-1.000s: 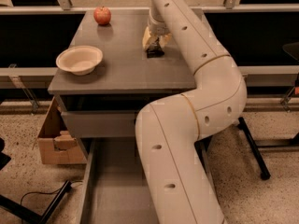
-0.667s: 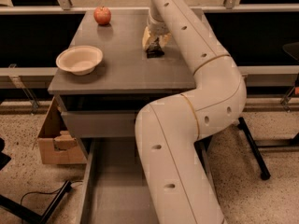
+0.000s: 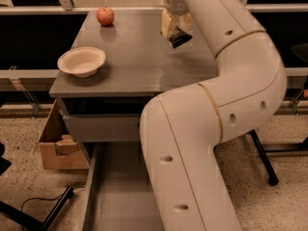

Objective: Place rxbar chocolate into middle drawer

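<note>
My gripper (image 3: 174,32) hangs over the back right part of the grey cabinet top (image 3: 139,66), below the cream wrist. It is shut on the rxbar chocolate (image 3: 179,37), a small black bar that sits tilted between the fingers, well above the surface. The middle drawer (image 3: 118,196) stands pulled out at the bottom of the view, showing its plain grey floor and low left wall. My white arm bends in front of the drawer's right part and hides it.
A red apple (image 3: 105,16) sits at the back left of the cabinet top. A white bowl (image 3: 82,60) sits at the front left. A cardboard box (image 3: 54,143) stands on the floor to the left. A black stand leg (image 3: 262,160) is on the right.
The gripper has risen and shifted right with the black bar in it. The apple, bowl and drawer have not moved.
</note>
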`<state>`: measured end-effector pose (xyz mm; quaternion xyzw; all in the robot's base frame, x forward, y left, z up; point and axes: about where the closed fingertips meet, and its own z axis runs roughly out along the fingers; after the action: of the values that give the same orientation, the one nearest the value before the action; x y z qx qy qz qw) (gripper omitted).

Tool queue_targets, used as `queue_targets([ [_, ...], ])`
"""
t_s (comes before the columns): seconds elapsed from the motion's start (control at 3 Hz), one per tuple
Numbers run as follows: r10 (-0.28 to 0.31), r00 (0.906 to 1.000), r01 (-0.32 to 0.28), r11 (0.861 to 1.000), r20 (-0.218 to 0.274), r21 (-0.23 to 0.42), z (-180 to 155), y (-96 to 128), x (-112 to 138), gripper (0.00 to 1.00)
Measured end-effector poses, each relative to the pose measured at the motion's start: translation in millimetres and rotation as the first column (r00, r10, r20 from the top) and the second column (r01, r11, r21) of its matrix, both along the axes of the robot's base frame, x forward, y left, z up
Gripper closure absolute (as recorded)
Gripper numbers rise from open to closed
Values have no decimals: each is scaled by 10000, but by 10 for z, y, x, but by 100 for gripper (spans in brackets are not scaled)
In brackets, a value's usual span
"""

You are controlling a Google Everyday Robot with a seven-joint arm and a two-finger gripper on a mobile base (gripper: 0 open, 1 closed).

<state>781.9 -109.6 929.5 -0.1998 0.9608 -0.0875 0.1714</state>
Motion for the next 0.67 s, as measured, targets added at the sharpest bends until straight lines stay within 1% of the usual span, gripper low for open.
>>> queue_targets([
  [0.33,786,9958,-822,9934,-472,-796,438,-260,-537,100],
  [0.67,721,9959,-762,9941,-541,-769,608,-524,-932,100],
])
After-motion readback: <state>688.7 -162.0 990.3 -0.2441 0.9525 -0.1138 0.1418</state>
